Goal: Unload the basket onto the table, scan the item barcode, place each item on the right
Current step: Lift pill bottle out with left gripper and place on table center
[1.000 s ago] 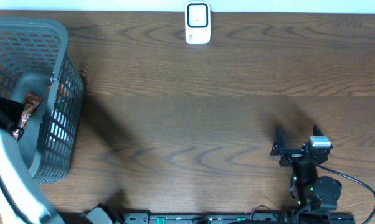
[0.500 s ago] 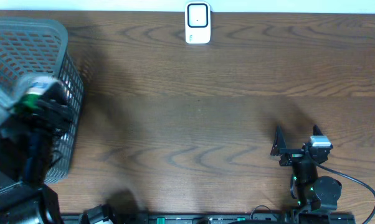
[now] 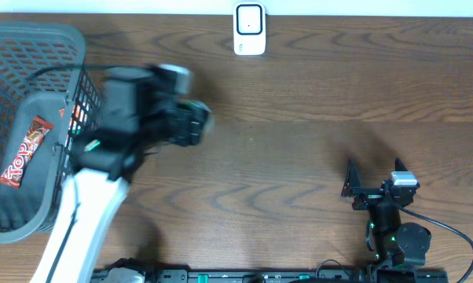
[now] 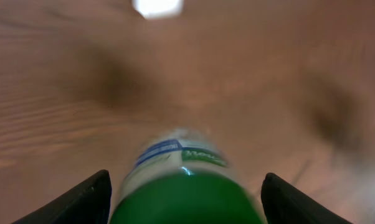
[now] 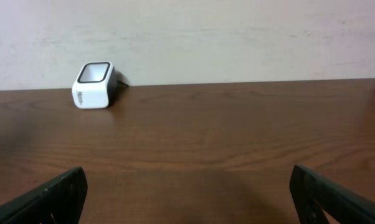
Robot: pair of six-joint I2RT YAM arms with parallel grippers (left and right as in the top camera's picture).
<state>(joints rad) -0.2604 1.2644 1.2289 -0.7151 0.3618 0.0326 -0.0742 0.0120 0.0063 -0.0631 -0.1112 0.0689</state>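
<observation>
The left gripper [image 4: 186, 179] is clasping a green bottle [image 4: 187, 196] above the table [image 3: 299, 118], right of the basket [image 3: 32, 31]; the right gripper [image 5: 187, 174] is sitting wide open.

We see a mock shop checkout rather than a real store: a wood-grain table [image 3: 315, 118] against a plain wall [image 5: 237, 37], a white barcode scanner [image 3: 250, 30] at its far edge, a grey shopping basket [image 3: 40, 33] holding a snack bar [image 3: 24, 149], and a green labelled bottle [image 4: 187, 193].

Left arm [image 3: 87, 212]: blurred, over the table's [image 3: 299, 94] left side.
Left gripper [image 3: 191, 122]: clamping a green bottle [image 4: 186, 193].
Right gripper [image 3: 375, 168]: near front edge, jaws wide apart.
</observation>
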